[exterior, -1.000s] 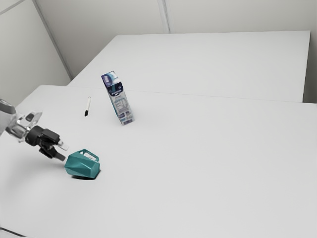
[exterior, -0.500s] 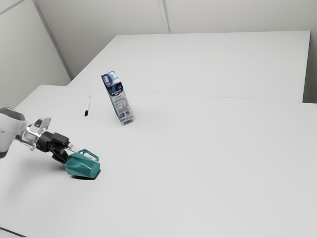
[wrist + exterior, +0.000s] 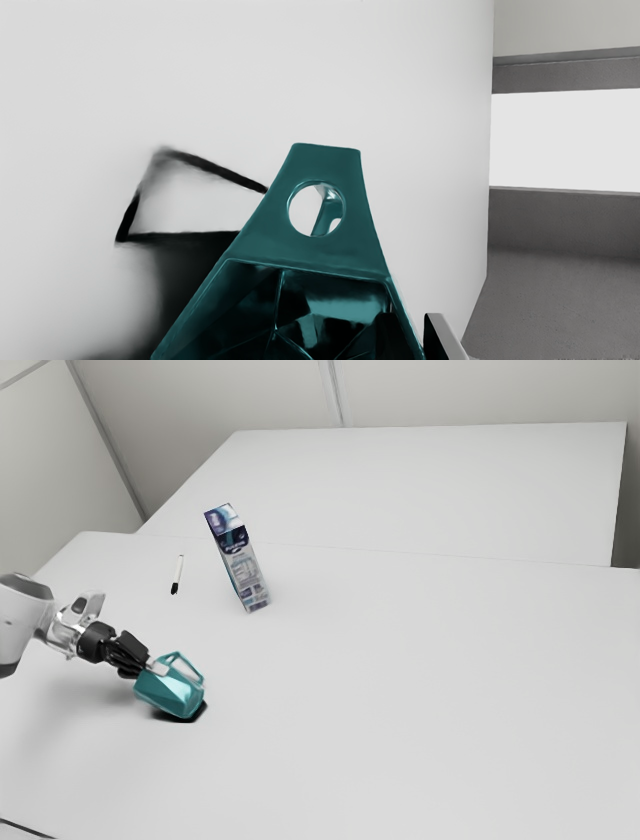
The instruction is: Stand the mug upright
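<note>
Mug [image 3: 172,694] sits tilted, low at the bench [image 3: 400,690], mouth toward the claw [image 3: 414,334], whose nearly closed fingers pinch its side wall from inside and out. It looks stiff, light and slick; this rim hold seems sound, but the body may swivel.

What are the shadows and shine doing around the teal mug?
Exterior view: small dark shadow beneath the mug, fainter grey one on the table near the arm. Wrist view: larger black shadow with a partly soft-edged loop; pale glints inside the mug.
</note>
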Motion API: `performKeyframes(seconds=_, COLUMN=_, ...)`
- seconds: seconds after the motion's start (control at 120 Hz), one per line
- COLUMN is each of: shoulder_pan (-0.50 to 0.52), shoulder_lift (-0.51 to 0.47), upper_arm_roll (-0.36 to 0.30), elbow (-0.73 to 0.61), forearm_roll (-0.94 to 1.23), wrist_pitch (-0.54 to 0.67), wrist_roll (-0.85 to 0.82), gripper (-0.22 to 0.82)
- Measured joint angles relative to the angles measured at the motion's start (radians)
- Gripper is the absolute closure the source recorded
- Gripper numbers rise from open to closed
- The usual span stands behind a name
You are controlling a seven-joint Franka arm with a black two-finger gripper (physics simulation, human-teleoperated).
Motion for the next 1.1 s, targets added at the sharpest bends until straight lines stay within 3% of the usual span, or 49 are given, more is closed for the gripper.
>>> performKeyframes(seconds=0.267, shoulder_pan=-0.043, shoulder_lift=-0.103, upper_arm_roll=0.0, elbow=-0.015, forearm_roll=0.001, wrist_pitch=0.008, wrist_roll=0.002, gripper=0.75)
performKeyframes(seconds=0.583, shoulder_pan=-0.222, shoulder_lift=-0.308, upper_arm_roll=0.0, elbow=-0.01, forearm_roll=0.164, wrist_pitch=0.068, wrist_roll=-0.094, gripper=0.75)
performKeyframes(seconds=1.1, shoulder_pan=-0.287, shoulder_lift=-0.385, upper_arm_roll=-0.184, elbow=-0.011, forearm_roll=0.681, wrist_pitch=0.363, wrist_roll=-0.44, gripper=0.77)
